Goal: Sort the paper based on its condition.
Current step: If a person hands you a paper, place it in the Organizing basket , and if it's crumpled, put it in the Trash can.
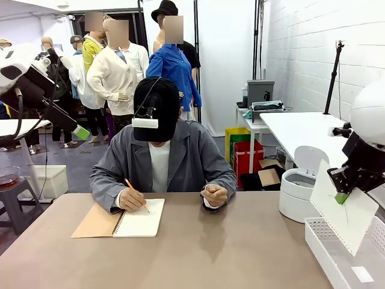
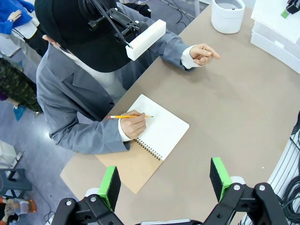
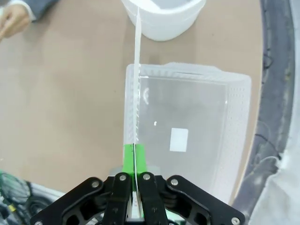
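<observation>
A white sheet of paper (image 1: 344,212) hangs at the table's right end with my right gripper (image 1: 341,197) shut on its upper part. It is above the near-left part of a white perforated basket (image 1: 328,244). In the right wrist view the paper (image 3: 137,79) is edge-on, with small holes along it, pinched between the green pads of the right gripper (image 3: 134,158) over the basket (image 3: 234,117). My left gripper (image 2: 165,180) is open with nothing between its fingers, high above the table's left part. It is also in the front view, raised at far left (image 1: 78,130).
A person sits at the far side, writing with a pencil (image 1: 137,195) in a spiral notebook (image 1: 141,218); the other hand (image 1: 215,194) rests on the table. A round white bin (image 1: 298,194) with a raised lid stands behind the basket. A small white label (image 3: 178,139) lies in the basket.
</observation>
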Robot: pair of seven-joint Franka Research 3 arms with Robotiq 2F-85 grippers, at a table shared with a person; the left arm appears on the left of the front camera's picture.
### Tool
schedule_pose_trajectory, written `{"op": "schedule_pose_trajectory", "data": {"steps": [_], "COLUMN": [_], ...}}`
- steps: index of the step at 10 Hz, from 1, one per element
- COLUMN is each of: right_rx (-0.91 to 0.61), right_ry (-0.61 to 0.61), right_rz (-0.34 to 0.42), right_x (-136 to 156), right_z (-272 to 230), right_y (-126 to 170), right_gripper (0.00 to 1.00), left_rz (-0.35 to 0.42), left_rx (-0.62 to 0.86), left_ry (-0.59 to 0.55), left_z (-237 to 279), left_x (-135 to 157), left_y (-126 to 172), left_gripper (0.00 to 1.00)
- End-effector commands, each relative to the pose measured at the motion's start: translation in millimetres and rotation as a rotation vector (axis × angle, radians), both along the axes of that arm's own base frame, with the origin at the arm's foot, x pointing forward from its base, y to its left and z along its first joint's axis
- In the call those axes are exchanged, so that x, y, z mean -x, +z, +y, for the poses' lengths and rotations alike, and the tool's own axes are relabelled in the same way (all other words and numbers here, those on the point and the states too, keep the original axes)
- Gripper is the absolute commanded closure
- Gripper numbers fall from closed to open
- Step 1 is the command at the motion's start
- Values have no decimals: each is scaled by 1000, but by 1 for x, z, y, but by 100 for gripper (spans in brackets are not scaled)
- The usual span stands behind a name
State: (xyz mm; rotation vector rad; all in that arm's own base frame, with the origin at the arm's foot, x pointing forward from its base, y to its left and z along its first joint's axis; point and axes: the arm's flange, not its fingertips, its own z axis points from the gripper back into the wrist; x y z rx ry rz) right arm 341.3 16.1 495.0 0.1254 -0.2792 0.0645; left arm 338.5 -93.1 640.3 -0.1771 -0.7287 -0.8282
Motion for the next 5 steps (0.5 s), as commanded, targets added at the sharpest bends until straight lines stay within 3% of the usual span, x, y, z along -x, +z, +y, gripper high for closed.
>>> {"op": "schedule_pose_trajectory", "data": {"steps": [1, 2, 5], "right_rx": [-48, 0, 0], "right_ry": [-54, 0, 0], "right_rz": [-28, 0, 0], "right_x": [16, 0, 0], "right_z": [0, 0, 0], "right_y": [-7, 0, 0], "right_gripper": [100, 100, 100], "left_rz": [10, 10, 10], "left_rx": [7, 7, 7], "left_ry": [-2, -2, -2], "left_z": [0, 0, 0], "left_x": [1, 1, 1], "left_y": [0, 0, 0], "left_gripper": [0, 0, 0]}}
